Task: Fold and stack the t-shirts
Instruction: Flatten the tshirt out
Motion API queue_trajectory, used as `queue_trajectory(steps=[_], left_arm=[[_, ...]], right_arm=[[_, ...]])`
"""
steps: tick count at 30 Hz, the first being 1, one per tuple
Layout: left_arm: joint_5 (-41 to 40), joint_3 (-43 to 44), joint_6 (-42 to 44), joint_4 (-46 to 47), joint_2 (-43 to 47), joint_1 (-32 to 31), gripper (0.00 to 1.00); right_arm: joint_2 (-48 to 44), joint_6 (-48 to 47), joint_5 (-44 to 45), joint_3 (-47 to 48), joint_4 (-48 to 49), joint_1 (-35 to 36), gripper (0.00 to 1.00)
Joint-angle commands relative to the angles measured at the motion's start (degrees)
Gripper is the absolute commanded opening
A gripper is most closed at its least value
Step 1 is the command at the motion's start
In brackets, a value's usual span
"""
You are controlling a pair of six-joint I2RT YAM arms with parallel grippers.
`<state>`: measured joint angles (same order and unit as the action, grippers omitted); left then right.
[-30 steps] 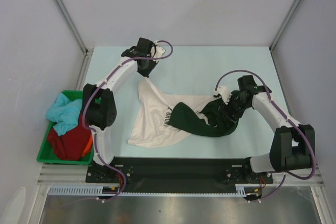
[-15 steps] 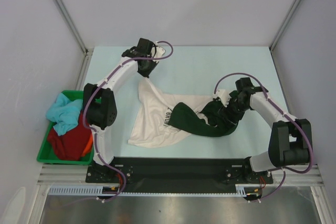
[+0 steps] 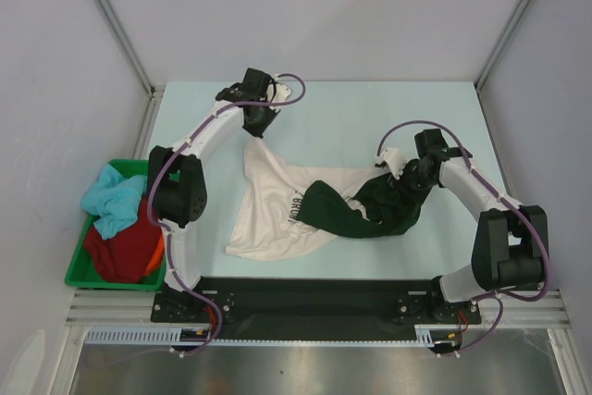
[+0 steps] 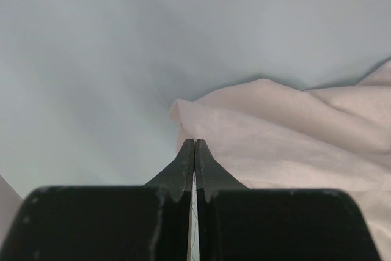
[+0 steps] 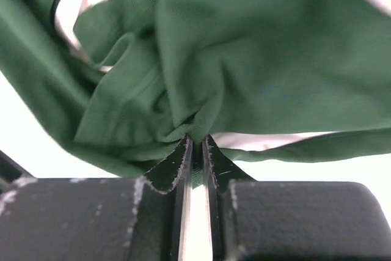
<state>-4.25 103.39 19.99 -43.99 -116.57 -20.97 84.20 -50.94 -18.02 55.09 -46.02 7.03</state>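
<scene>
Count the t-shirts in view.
5. The cream shirt lies on the table, the dark green shirt across it; the light blue shirt, dark red shirt and orange shirt sit in the green bin, where more may hide.

Even, diffuse light from above fills the overhead view. The pale blue-green bench [image 3: 351, 117] is bright without glare, and the shadows on it are soft and faint. The left wrist view is dimmer and greyish, with the cream cloth t-shirt [image 4: 293, 145] slightly soft. In the right wrist view the dark green cloth t-shirt [image 5: 256, 47] blurs toward the top, and the background washes out to white.
</scene>
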Motion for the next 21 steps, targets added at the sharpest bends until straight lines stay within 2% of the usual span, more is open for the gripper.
queue_trajectory(steps=[1, 6, 11, 16, 21], left_arm=[[0.1, 1.9, 0.1, 1.1, -0.5, 0.1, 0.0], [-0.4, 2.6, 0.5, 1.4, -0.8, 0.1, 0.0], [-2.5, 5.0, 0.8, 2.1, -2.4, 0.1, 0.0], [-5.5, 9.7, 1.4, 3.4, -2.7, 0.1, 0.0], [-9.8, 17.8, 3.6, 6.3, 1.2, 0.8, 0.0]], right_arm=[[-0.3, 2.2, 0.4, 5.8, 4.2, 0.3, 0.11], [0.9, 4.3, 1.3, 13.6, 9.6, 0.0, 0.11], [7.8, 9.3, 1.7, 20.8, 14.5, -1.9, 0.11], [12.5, 16.9, 1.0, 30.8, 19.6, -8.2, 0.05], [10.7, 16.8, 1.0, 38.6, 19.7, -10.3, 0.0]])
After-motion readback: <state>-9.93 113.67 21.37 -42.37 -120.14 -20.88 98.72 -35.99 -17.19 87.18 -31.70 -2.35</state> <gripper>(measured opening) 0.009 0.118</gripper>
